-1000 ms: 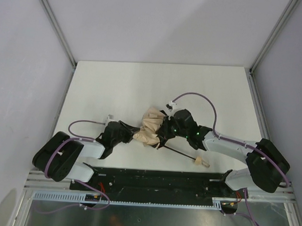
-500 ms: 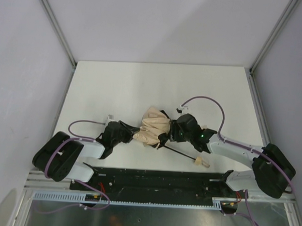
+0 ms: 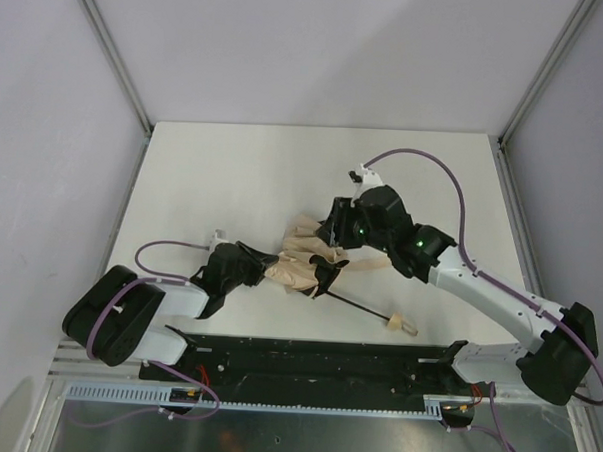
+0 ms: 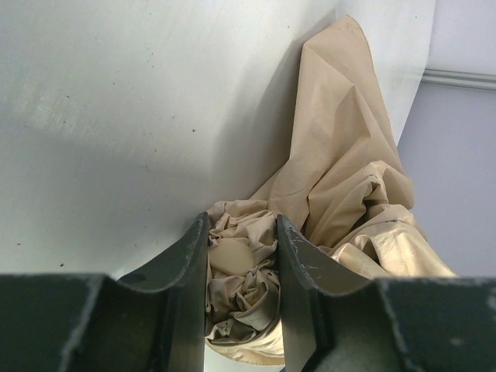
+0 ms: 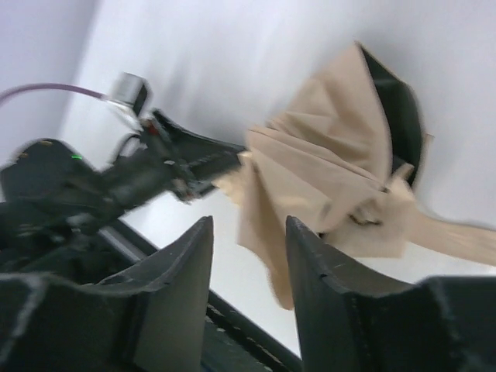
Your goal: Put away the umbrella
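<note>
The umbrella (image 3: 302,258) lies on the table (image 3: 234,173) toward the near edge, about midway across. Our left end effector (image 4: 242,271) pinches a wad of canopy (image 4: 341,178). Our right end effector (image 5: 248,240) hovers over the fabric, jaws spread, holding nothing. The canopy is loosely bunched and the shaft (image 3: 358,307) sticks out rightward to the handle (image 3: 402,325). We judge the job barely begun: gathering, collapsing and strapping remain.

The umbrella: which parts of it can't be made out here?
Top view: the left gripper covers one end of the umbrella; any strap on the handle is too small to see.
Left wrist view: only bunched fabric; shaft and handle cut off.
Right wrist view: motion blur smears the folds beyond the right gripper.
</note>
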You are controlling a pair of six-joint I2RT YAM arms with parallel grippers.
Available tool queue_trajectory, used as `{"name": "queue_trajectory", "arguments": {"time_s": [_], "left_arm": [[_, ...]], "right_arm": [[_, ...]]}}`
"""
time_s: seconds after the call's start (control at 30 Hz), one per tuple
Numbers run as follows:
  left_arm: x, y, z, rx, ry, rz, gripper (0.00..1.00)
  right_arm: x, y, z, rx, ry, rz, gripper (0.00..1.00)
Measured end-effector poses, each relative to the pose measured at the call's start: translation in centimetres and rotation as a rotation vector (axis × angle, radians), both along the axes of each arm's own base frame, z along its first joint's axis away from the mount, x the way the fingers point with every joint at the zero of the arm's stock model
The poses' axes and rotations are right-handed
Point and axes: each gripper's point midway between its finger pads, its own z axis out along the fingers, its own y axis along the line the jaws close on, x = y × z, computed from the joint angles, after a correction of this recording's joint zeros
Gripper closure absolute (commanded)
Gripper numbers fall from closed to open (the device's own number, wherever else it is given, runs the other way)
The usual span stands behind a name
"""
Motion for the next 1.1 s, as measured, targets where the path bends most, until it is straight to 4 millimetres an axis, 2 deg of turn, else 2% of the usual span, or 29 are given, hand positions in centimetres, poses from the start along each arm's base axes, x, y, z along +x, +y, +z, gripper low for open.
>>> {"name": "queue_trajectory", "arguments": {"time_s": [0.1, 0.17, 0.23, 0.33, 0.47, 0.6, 0.67, 0.77, 0.87, 0.97, 1.03, 1.1], "left_arm": [[0.0, 0.0, 0.0, 0.001, 0.001, 0.000, 1.00], [0.0, 0.0, 0.0, 0.001, 0.001, 0.001, 1.00], [0.0, 0.0, 0.0, 0.001, 0.001, 0.001, 1.00], [-0.1, 0.1, 0.1, 0.002, 0.001, 0.001, 1.00], [0.0, 0.1, 0.1, 0.003, 0.000, 0.003, 1.00], [0.0, 0.1, 0.1, 0.003, 0.000, 0.003, 1.00], [0.0, 0.1, 0.1, 0.003, 0.000, 0.003, 1.00], [0.0, 0.1, 0.1, 0.003, 0.000, 0.003, 1.00], [0.0, 0.1, 0.1, 0.004, 0.001, 0.003, 1.00], [0.0, 0.1, 0.1, 0.004, 0.000, 0.003, 1.00], [0.0, 0.1, 0.0, 0.004, 0.001, 0.003, 1.00], [-0.1, 0.1, 0.0, 0.005, 0.003, 0.003, 1.00]], "right_arm": [[-0.1, 1.9, 1.9, 0.085, -0.010, 0.050, 0.79], [0.0, 3.2, 1.9, 0.117, 0.004, 0.081, 0.93], [0.2, 4.2, 1.0, 0.123, 0.031, 0.100, 0.98], [0.3, 4.6, -1.8, 0.085, 0.078, 0.098, 1.00], [-0.4, 2.4, -6.8, -0.024, 0.112, 0.068, 1.00], [-0.8, -1.6, -12.4, -0.163, 0.129, 0.027, 0.92], [-0.7, -3.1, -14.2, -0.212, 0.121, 0.013, 0.89], [-0.1, -3.9, -15.9, -0.256, 0.087, 0.002, 0.86], [0.8, -3.9, -16.3, -0.258, 0.070, -0.010, 0.80], [1.1, -4.2, -15.7, -0.248, 0.089, -0.029, 0.73], [0.9, -4.1, -14.1, -0.221, 0.104, -0.036, 0.69], [0.2, -3.8, -11.2, -0.162, 0.095, -0.031, 0.62]]}}
